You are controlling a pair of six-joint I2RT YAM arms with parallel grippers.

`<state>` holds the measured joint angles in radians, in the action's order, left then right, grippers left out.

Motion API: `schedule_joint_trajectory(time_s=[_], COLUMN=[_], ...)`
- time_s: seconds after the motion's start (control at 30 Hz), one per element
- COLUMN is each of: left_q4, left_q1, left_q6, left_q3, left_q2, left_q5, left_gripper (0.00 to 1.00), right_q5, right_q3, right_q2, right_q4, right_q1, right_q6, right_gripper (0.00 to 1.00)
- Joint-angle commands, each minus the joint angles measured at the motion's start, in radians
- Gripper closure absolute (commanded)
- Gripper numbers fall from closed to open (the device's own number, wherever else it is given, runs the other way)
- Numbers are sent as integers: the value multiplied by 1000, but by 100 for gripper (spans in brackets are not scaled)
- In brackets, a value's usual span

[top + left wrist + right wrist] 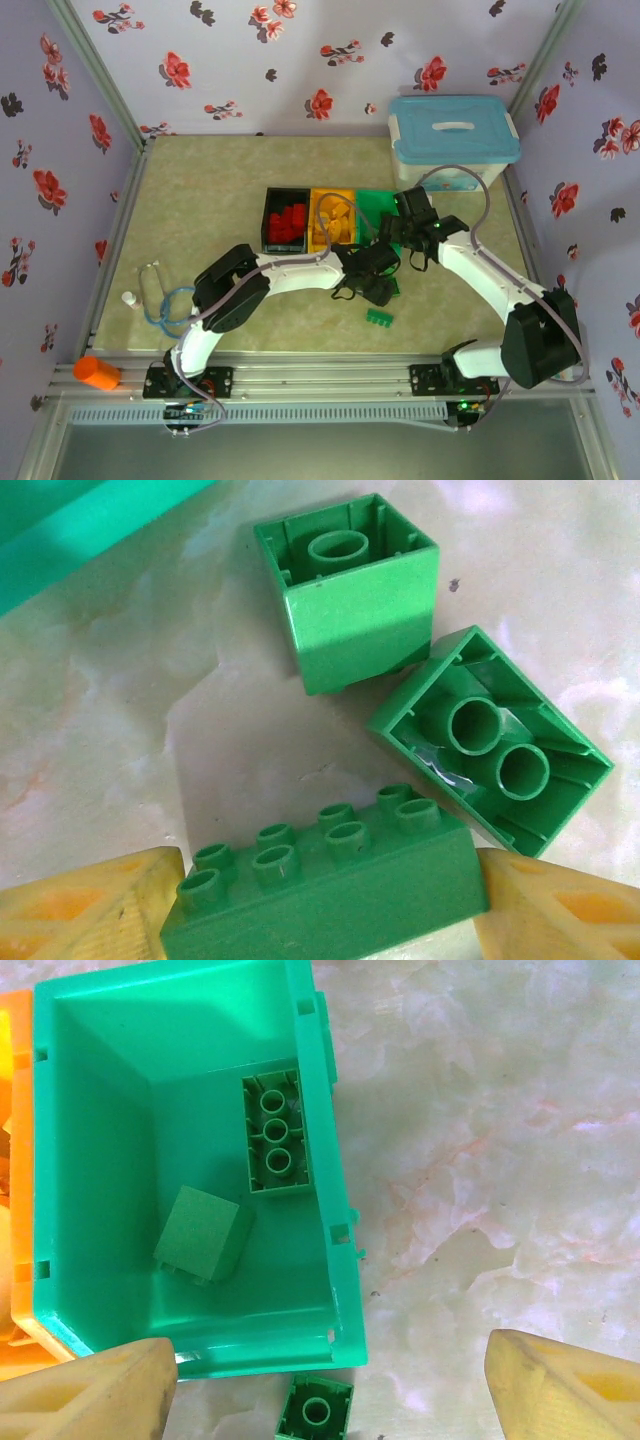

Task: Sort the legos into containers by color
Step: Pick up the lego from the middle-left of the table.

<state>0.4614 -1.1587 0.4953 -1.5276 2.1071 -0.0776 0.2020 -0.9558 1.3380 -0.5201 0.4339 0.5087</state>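
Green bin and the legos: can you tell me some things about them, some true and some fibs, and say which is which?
1. The green bin has two green legos inside. True.
2. The left gripper has a red lego between its fingers. False: it is a green brick, studs up.
3. The right gripper is open and holds nothing. True.
4. The black bin is full of yellow legos. False: it holds red legos.
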Motion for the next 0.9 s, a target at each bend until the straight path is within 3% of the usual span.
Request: schedule_joint_trajectory(time_s=[0.0,0.47,0.87], left_q4=[54,59,29], left_q1=[-4,-4,56], left_q6=[18,13,-29], left_q3=[-24,-27,12], left_q2=[31,28,-141], left_q5=[-14,-59,-86], left_gripper=[26,33,34], right_q5=[-8,-22,-15], right_q3=[19,30,29], right_q2=[-30,-35,-39], right_q4=[15,16,18], right_q1=[-9,-10,-10], right_q6=[20,25,29], right_gripper=[19,20,21])
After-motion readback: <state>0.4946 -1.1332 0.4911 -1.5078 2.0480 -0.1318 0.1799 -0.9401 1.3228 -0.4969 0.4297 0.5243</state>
